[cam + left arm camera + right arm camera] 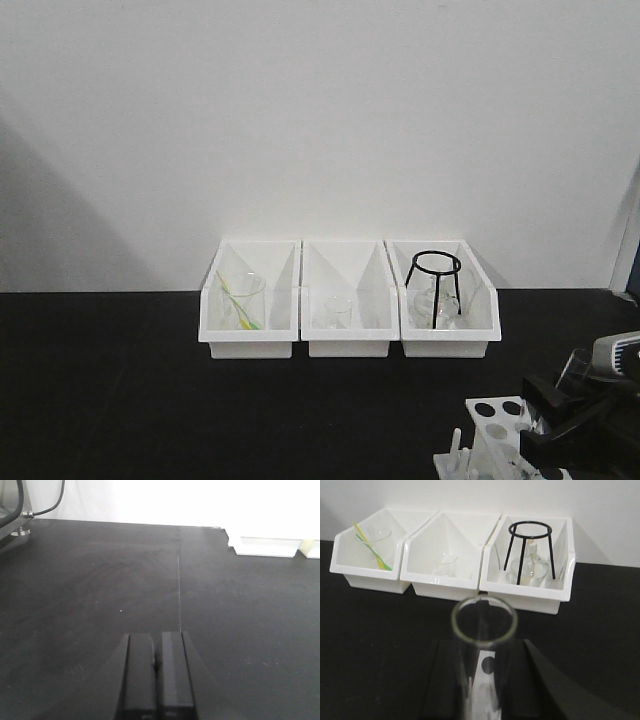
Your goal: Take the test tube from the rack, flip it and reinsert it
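In the right wrist view my right gripper [483, 652] is shut on the test tube [483, 625], a clear glass tube whose open flared rim points up towards the camera. Its lower end is hidden between the fingers [447, 680]. The white rack [487, 682] shows just beneath in the gap, with one dark round hole. In the front view the rack [497, 428] stands at the bottom right, pegs on its left side, with my right gripper [562, 402] and the tube [573, 368] just to its right. My left gripper [157, 672] is shut and empty, low over the bare black table.
Three white storage bins [349, 345] stand in a row at the back of the black table. The left one holds a beaker [243, 298] with a yellow-green stick, the middle one a small beaker, the right one a black tripod stand [436, 283] over glassware. A white wall lies behind.
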Available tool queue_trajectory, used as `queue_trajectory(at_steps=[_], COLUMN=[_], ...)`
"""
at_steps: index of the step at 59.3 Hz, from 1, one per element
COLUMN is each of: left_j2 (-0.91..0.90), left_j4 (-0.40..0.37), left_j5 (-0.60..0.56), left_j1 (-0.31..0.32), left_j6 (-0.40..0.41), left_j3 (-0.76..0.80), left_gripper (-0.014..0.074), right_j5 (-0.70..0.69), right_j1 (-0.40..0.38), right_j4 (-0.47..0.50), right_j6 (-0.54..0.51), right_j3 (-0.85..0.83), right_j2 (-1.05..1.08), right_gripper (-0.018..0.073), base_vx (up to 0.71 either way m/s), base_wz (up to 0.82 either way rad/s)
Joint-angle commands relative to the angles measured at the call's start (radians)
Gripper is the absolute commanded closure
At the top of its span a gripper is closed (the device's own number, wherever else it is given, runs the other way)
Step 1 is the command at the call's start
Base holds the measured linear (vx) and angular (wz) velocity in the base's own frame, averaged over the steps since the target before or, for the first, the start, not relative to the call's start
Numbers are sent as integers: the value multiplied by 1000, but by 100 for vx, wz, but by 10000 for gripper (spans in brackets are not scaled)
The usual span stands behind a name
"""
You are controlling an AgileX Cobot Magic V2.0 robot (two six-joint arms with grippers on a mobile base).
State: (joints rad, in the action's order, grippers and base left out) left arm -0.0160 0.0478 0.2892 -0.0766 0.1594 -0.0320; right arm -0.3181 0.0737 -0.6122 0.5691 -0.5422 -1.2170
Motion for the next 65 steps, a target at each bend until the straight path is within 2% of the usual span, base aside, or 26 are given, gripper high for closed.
queue_trajectory(at_steps=[1,30,38,49,54,65], left_j2=[-11,-11,-11,-11,-11,-11], left_j4=[-4,-4,-4,-4,-4,-4], left_j5=[-86,-86,-86,-86,-86,-86], left_j1=[7,7,7,7,7,7], left_j6=[0,0,0,0,0,0], left_j3=[0,0,0,0,0,0], left_gripper=[603,603,603,603,603,603], right_j5=[-95,-169,-168,-181,-199,-221], right_j1=[-3,-3,-3,-3,-3,-3], right_j4=[-7,-34,-34,-34,-34,-35], right_j6=[7,-20,-20,-20,-24,-23], right_j3=[-34,-34,-34,-34,-34,-34], right_j2=[-7,-214,-240,-243,-239,-132], right_gripper=[425,404,330,133,74,50], base_vx=[0,0,0,0,0,0], base_wz=[0,0,0,0,0,0])
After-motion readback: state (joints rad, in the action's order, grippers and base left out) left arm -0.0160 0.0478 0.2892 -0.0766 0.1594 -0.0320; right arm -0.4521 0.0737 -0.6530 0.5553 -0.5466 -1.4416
